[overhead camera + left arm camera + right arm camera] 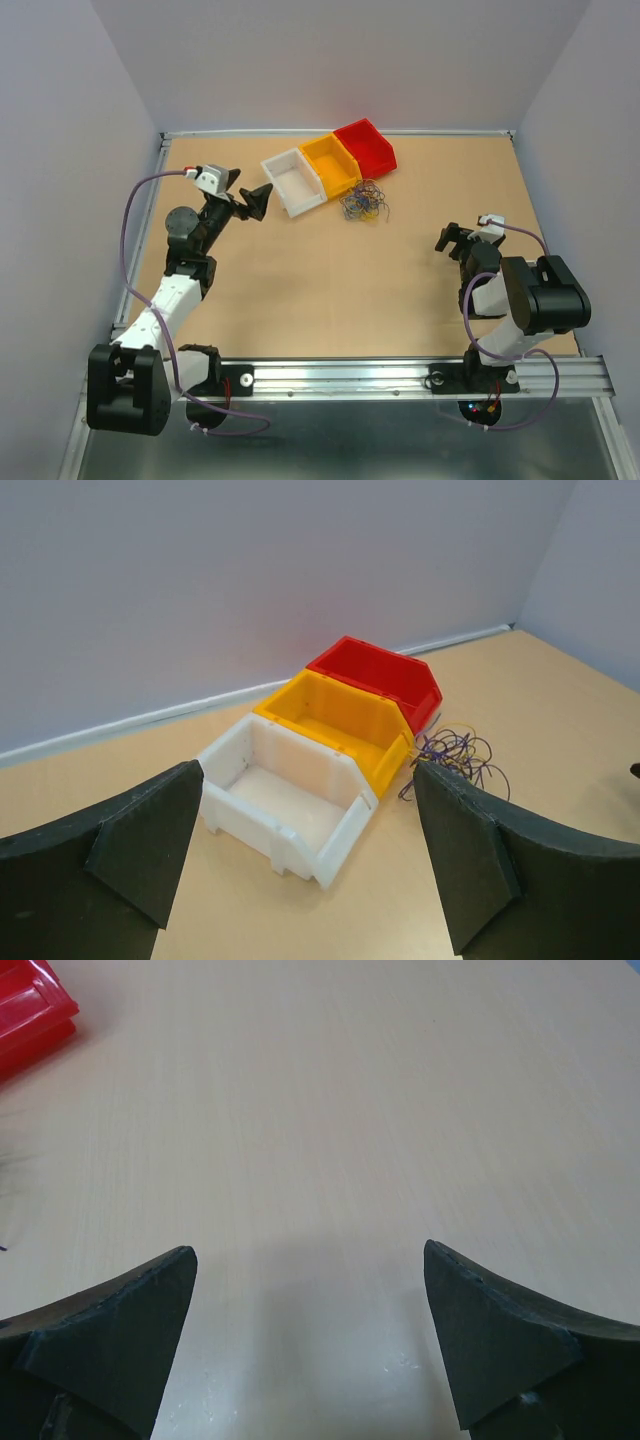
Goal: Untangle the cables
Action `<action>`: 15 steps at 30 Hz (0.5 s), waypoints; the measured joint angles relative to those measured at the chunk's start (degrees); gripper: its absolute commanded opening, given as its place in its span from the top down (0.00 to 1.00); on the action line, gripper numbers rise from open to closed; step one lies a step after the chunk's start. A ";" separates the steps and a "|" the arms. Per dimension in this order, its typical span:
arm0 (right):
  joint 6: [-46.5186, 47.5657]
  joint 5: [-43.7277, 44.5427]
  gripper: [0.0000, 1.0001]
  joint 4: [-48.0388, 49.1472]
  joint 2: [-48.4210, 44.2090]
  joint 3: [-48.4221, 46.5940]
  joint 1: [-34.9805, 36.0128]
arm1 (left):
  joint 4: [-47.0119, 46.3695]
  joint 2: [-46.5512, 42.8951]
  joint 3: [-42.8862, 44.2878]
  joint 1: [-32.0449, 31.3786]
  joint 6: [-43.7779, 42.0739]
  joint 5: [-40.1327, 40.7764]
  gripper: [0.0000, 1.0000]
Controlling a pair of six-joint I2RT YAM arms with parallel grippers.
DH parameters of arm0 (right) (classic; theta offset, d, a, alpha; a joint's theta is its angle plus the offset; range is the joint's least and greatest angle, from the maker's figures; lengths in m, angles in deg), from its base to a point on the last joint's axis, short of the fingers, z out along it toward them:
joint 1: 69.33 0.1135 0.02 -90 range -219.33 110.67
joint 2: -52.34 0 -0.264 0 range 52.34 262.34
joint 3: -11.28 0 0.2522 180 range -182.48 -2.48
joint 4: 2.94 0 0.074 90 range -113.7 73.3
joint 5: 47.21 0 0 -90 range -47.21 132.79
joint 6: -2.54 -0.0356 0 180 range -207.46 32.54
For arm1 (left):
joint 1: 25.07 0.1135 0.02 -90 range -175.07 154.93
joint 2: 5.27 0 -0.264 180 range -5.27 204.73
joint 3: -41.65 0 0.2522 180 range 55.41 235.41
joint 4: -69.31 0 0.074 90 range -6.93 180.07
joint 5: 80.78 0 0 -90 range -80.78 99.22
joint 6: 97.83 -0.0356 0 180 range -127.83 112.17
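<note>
- The cables [365, 203] are lying in one loose tangle of blue, yellow-orange and dark purple loops on the tan table [330, 300], toward its far side and a little right of the middle.
- The tangle is sitting just in front of the yellow bin [332, 165] and near the red bin [365, 146]. In the left wrist view a few loops are reaching up to the yellow bin's front corner, but I cannot tell whether they are touching it.
- Three bins are standing in a slanted row, side against side. The white bin [295, 182] is sitting on the left, the yellow one in the middle, and the red one on the right and farthest back.
- The left gripper [245, 190] is hovering just left of the white bin with its jaws spread wide, gripping nothing.
- Its wrist camera is looking over the white bin's low front, and the tangle is showing just above the right-hand finger [470, 850].
- The right gripper [452, 240] is hanging over the right side of the table, well apart from the tangle and nearer the arm bases. Its jaws are also gaping wide around nothing.
- In the right wrist view the two dark fingers [120, 1330] are framing bare table, and a corner of the red bin is peeking in at the upper left edge.
</note>
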 measured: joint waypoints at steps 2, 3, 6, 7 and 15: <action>0.00 -0.02 0.00 0.00 0.00 0.00 0.00 | 0.04 0.48 0.28 -0.13 -1.01 -3.26 0.01; 0.00 -0.04 0.00 0.00 0.00 0.00 0.00 | 0.24 1.42 0.87 -0.66 -2.23 -5.64 0.01; 0.00 -0.13 0.00 0.00 0.00 0.00 0.00 | 3.69 8.72 6.01 -6.03 -7.34 -9.38 0.01; 0.00 -0.09 0.00 -0.02 0.00 -0.02 0.00 | 5.22 11.30 8.02 -7.74 -8.90 -9.29 0.01; 0.35 4.33 0.00 -0.07 -0.02 -0.07 2.01 | 21.18 30.40 22.99 -20.92 -16.83 -1.16 0.01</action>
